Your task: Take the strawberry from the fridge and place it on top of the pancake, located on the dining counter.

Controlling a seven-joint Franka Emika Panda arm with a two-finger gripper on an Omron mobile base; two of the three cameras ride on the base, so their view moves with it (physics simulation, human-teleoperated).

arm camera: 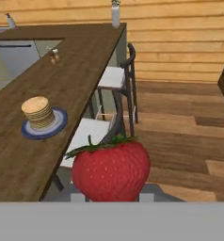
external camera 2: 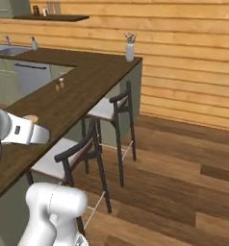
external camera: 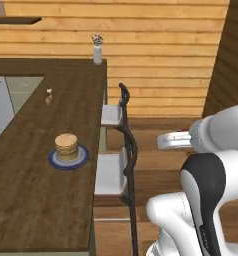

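At lower centre of the hand view, the strawberry (arm camera: 110, 172) is held between the tool's (arm camera: 109, 196) narrowed jaws. The pancake (arm camera: 37, 112) is seen up-left on the worktop (arm camera: 62, 75), well apart.

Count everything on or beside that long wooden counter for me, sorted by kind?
Pancake stack on plate: 1
Vase: 1
Shakers: 2
Stools: 2
Strawberry, in the gripper: 1
Total: 7
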